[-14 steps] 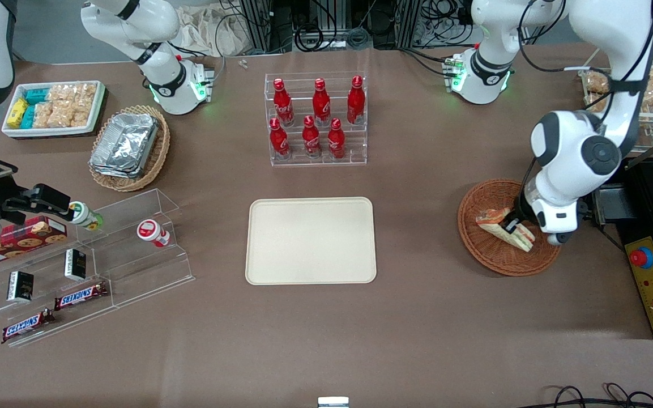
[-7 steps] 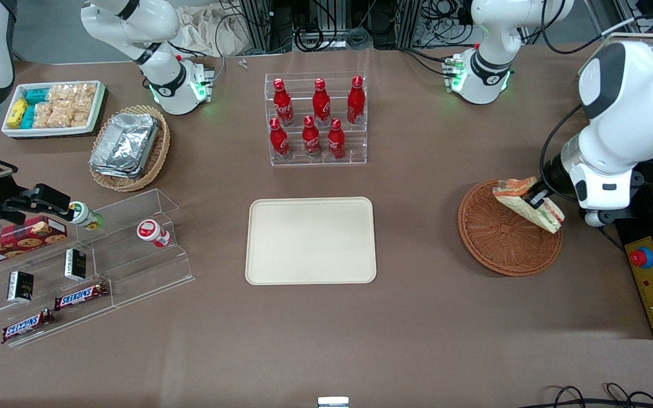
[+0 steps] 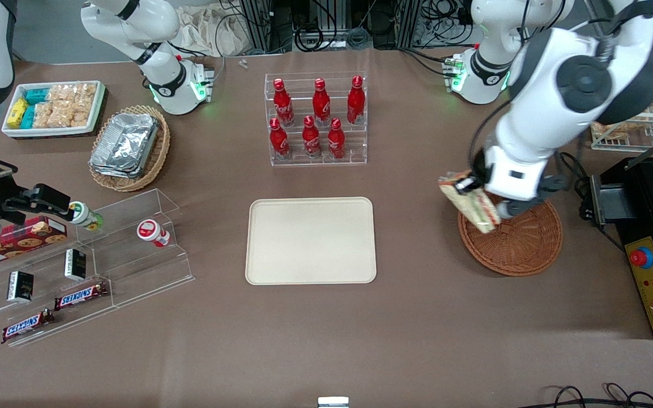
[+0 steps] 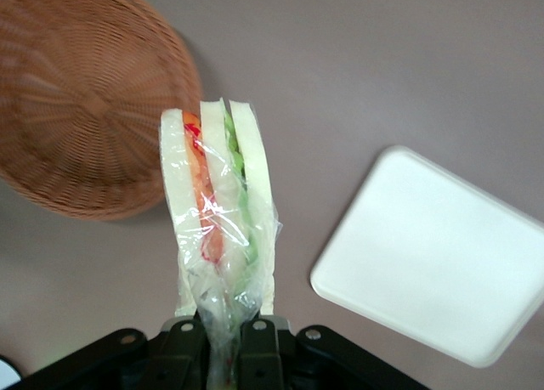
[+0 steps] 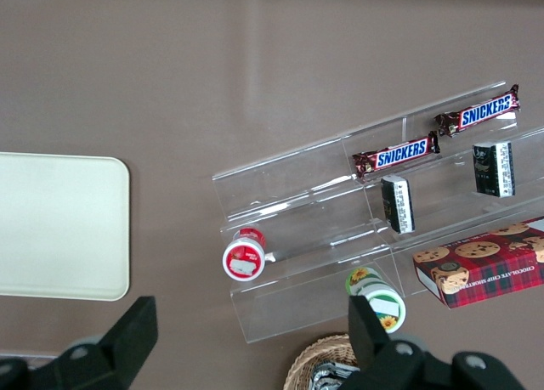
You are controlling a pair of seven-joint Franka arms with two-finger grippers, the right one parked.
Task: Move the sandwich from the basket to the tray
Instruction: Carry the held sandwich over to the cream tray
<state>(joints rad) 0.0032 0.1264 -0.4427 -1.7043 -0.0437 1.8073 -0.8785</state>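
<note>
While the brown counter carries plenty besides, we care about three things on it. Largest is the tray, lying flat and bare near the middle of the counter, a little nearer the front edge than the rack of red bottles. Next is the basket, toward the working arm's end of the counter, and we see nothing left in it. Smallest is the sandwich, wrapped in clear film and hanging in the air over the basket's rim on the side facing the tray. The gripper has its jaws clamped on the wrapped sandwich; the wrist view shows the sandwich pinched at its narrow end, with the basket and tray both below it.

We judge the pick-up done and the carry about begun. What is left is to cross the bare stretch of counter between basket and tray, lower the sandwich onto the tray and let go.
</note>
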